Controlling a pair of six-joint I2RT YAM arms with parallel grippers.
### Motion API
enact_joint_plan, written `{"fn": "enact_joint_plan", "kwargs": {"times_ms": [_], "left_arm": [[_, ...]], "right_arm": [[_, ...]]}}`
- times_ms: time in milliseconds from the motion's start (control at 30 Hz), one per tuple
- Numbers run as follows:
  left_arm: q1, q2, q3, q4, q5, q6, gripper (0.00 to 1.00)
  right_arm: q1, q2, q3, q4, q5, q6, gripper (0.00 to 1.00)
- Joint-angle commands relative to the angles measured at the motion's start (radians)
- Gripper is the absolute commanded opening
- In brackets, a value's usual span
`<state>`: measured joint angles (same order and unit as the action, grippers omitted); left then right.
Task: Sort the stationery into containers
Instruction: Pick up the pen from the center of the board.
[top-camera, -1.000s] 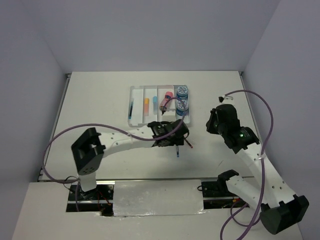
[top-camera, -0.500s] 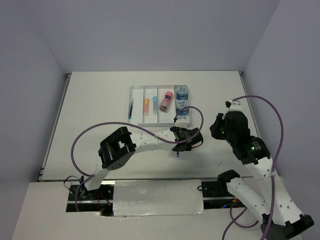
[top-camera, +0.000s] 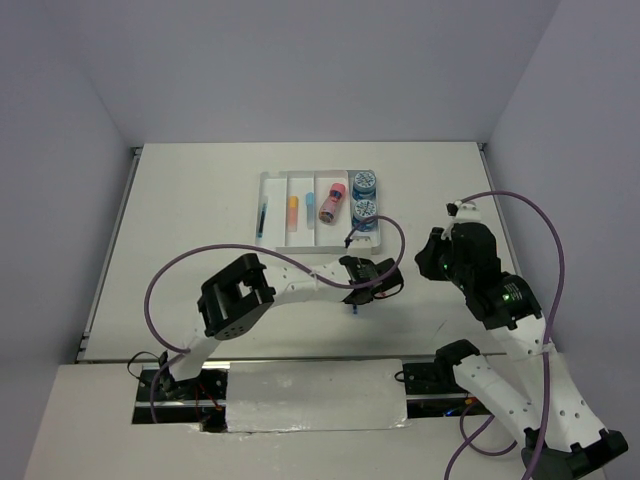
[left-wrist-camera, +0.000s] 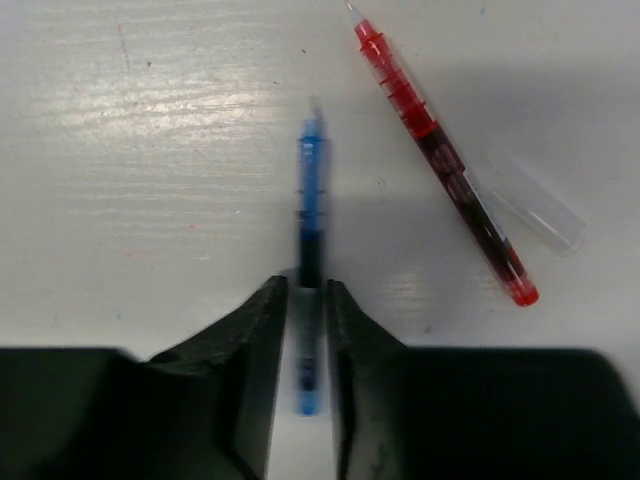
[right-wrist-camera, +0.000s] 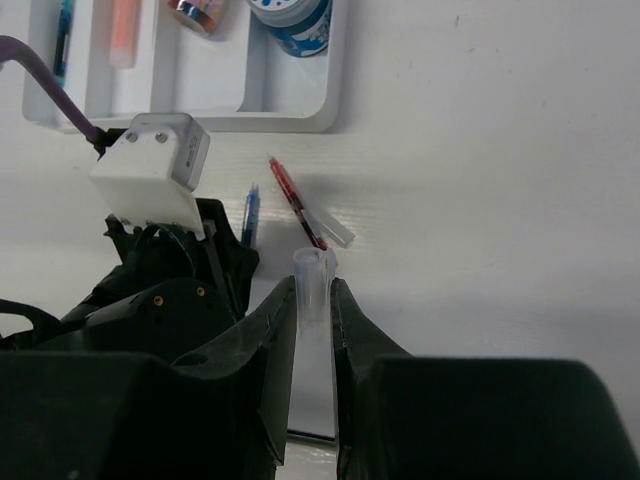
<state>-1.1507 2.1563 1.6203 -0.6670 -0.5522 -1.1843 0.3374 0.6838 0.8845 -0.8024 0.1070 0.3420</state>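
I counted one four-slot tray (top-camera: 300, 174), two blue rolls (top-camera: 364, 182) (top-camera: 365, 210), one pink cylinder (top-camera: 331, 203), two erasers (top-camera: 293, 209) (top-camera: 309, 201), orange and light-blue, three pens (left-wrist-camera: 311, 190) (left-wrist-camera: 445, 165) (top-camera: 261, 217) and two clear caps (left-wrist-camera: 540, 205) (right-wrist-camera: 310, 275).

Between the jaws of the black left gripper (left-wrist-camera: 306, 310), a blue pen (left-wrist-camera: 311, 200); right of them, a red pen (left-wrist-camera: 440, 160) and clear cap (left-wrist-camera: 540, 205); between the black right gripper (right-wrist-camera: 315, 290) jaws, a clear tube (right-wrist-camera: 311, 265)
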Motion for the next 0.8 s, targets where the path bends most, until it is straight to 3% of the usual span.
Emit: {"fn": "enact_joint_plan", "kwargs": {"times_ms": [0,100,167,267,400,533,567,700,767], "left_arm": [[0.005,0.016,-0.071,0.02,0.069,-0.018,0.31],[0.009,-0.021,-0.132,0.059,0.09,-0.021,0.08],[0.012,-0.052,-0.189,0.079,0.098,-0.023,0.0],[0.014,-0.16,-0.282,0.128,0.097,-0.008,0.0],[0.014,-0.452,-0.454,0.291,0.097,0.085,0.0],[0.022,-0.752,-0.731,0.643,0.155,0.305,0.0],[0.029,-0.807,-0.784,0.829,0.187,0.381,0.0],[0.089,-1.103,-1.028,1.207,0.441,0.479,0.0],[0.117,-1.205,-1.131,1.318,0.515,0.476,0.0]], "right_arm": [[-0.001,-0.016,0.014,0.034,-0.065,-0.02,0.09],[-0.003,-0.027,-0.002,0.069,-0.146,-0.023,0.09],[-0.005,-0.035,-0.019,0.1,-0.188,-0.021,0.09],[-0.005,-0.053,-0.061,0.167,-0.254,0.0,0.09],[-0.005,-0.101,-0.18,0.322,-0.283,0.11,0.08],[0.0,-0.225,-0.333,0.642,-0.312,0.273,0.07],[-0.001,-0.236,-0.358,0.702,-0.322,0.305,0.07],[0.02,-0.259,-0.484,1.012,-0.377,0.495,0.07],[0.043,-0.273,-0.516,1.214,-0.374,0.538,0.07]]}}
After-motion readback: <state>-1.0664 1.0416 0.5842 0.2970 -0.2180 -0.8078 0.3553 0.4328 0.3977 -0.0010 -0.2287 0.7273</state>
